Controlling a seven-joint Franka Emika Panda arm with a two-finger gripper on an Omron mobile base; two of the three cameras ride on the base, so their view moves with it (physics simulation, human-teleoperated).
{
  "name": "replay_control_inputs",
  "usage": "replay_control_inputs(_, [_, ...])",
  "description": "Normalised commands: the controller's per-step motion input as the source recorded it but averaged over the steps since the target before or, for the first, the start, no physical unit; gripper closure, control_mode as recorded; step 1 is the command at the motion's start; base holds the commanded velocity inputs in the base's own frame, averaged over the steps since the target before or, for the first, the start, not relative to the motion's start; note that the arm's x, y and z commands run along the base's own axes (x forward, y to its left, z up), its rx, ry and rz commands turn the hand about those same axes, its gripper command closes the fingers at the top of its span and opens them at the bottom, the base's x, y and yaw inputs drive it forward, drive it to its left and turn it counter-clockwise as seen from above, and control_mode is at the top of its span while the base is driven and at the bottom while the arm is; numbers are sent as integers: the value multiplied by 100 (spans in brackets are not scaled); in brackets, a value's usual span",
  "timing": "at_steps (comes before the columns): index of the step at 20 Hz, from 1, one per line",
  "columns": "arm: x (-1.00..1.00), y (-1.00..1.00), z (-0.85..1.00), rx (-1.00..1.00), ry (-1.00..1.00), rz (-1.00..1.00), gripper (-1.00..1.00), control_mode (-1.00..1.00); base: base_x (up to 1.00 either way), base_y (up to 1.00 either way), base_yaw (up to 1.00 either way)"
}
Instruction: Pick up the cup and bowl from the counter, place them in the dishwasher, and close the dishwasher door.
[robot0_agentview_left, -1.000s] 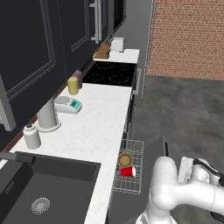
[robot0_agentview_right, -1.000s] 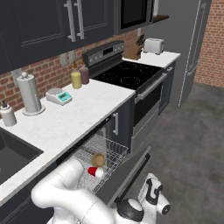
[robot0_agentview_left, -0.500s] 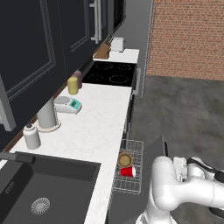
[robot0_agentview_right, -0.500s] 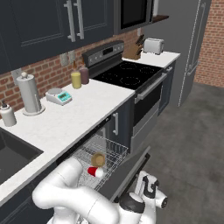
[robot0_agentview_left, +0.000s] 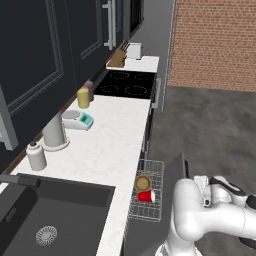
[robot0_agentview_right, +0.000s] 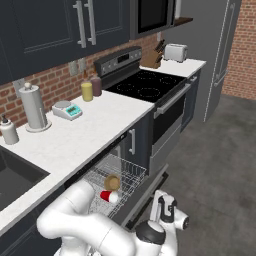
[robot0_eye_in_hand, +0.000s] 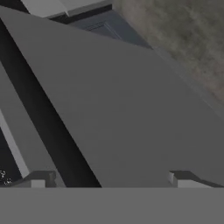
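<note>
With the rack (robot0_agentview_left: 148, 192) out | cup (robot0_agentview_left: 146, 196), bowl (robot0_agentview_left: 143, 181) inside | hand (robot0_eye_in_hand: 109, 177) spread

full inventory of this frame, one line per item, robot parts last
cup: 1, red, on its side in the wire rack
bowl: 1, tan, in the rack beside the cup
wire rack: 1, grey, pulled out below the counter
dishwasher door: 1, dark grey, part open, close before the hand
counter: 1, white
sink: 1, black, near end
cooktop: 1, black, far end
yellow jar: 1, by the cooktop
kitchen scale: 1, white and teal
paper towel roll: 1, grey-white
white bottle: 1, by the sink
toaster: 1, white
gripper: 1, white, open, holding nothing
</note>
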Motion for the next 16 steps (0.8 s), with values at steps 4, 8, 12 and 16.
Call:
replay_control_inputs(4, [0,100,-72,31,-30,26,-100,-100,0,0,0])
replay_control_inputs(8, [0,100,-85,36,-29,20,-100,-100,0,0,0])
replay_control_inputs(12, [12,100,-84,40,-22,17,-100,-100,0,0,0])
replay_control_inputs(16, [40,100,-67,40,-10,16,-100,-100,0,0,0])
